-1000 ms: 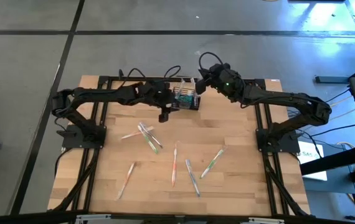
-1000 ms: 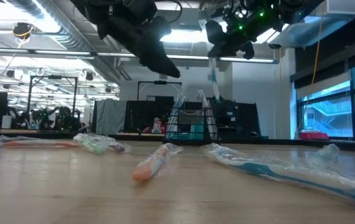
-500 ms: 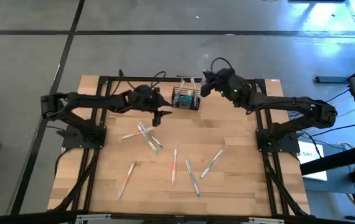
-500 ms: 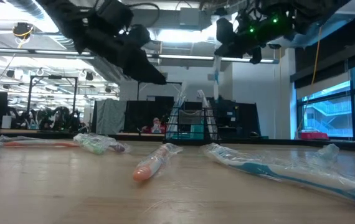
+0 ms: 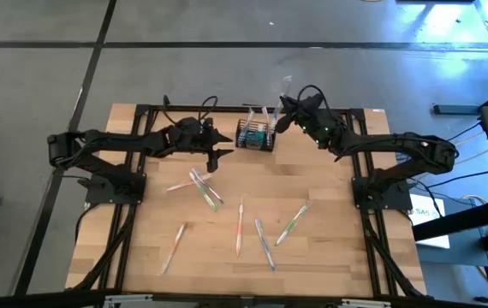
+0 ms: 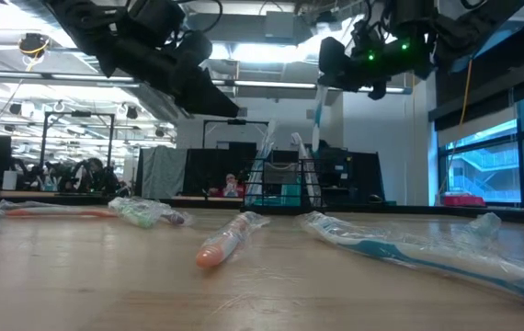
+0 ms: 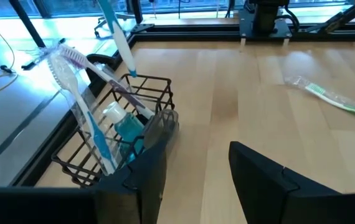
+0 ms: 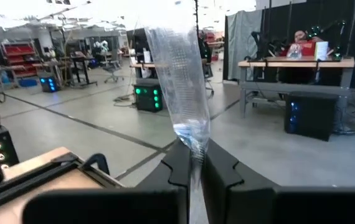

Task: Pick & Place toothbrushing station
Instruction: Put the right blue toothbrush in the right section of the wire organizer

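Teal tube (image 7: 127,129) inside caddy (image 7: 123,134), left-wrist clearest

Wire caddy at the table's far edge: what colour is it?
Black; the caddy shows best in the left wrist view.

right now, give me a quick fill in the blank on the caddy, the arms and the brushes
1. The right gripper is shut on a wrapped ____.
2. The black wire caddy stands at the table's ____ edge.
3. The left gripper hangs beside the caddy with its jaws ____.
4. The bottle inside the caddy is ____ in colour.

Missing words: toothbrush; far; open; teal
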Robot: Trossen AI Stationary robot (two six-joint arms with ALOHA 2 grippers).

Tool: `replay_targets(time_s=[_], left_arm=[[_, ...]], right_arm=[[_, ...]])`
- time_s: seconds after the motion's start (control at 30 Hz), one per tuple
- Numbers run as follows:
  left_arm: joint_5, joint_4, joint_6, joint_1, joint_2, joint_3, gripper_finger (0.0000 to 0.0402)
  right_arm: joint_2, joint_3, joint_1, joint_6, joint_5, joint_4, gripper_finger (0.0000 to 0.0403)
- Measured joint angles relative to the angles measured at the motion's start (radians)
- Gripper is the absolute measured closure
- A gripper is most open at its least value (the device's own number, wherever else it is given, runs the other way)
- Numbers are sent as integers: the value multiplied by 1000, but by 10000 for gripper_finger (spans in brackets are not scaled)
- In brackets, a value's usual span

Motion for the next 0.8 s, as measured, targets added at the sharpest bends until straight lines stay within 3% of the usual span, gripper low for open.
replay_targets(time_s=[0.8], left_arm=[[1,0,-15,0,1,0,233]], right_arm=[[143,0,-11,42,17,4,385]])
